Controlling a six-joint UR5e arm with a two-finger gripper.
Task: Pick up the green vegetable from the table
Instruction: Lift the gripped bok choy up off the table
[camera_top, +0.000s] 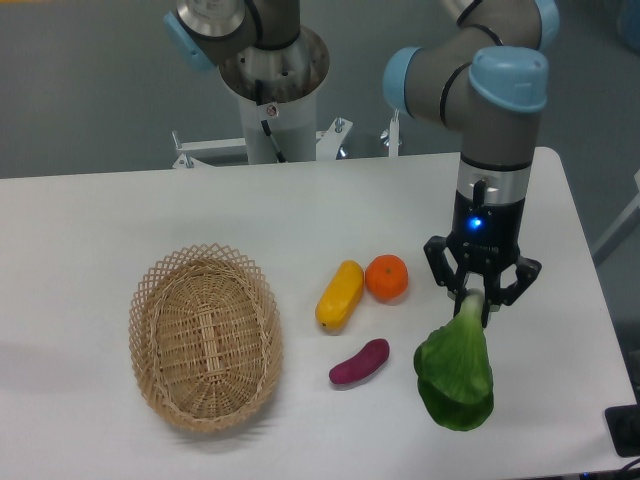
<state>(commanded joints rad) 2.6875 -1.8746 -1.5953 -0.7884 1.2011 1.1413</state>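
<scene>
**Operator:** What is found on the table, from left to right?

**Technician:** A woven wicker basket is seated at the left. At its 3 o'clock, a yellow oblong vegetable is laid at a tilt, with an orange just beside its upper end. A purple eggplant-shaped piece is placed at 6 o'clock from the yellow one, apart from it.

**Operator:** Where is the green vegetable located?

**Technician:** It is located at 3 o'clock from the purple piece, near the right front of the table. The pale stalk is pointed up, toward 12 o'clock, and the broad dark leaf is hung below it. The leaf tip is held clear of the tabletop.

**Operator:** And the state of the gripper?

**Technician:** It is pointed down at a tilt, and its two fingers are clamped on the stalk of the green vegetable. A blue light is lit on the wrist above.
</scene>
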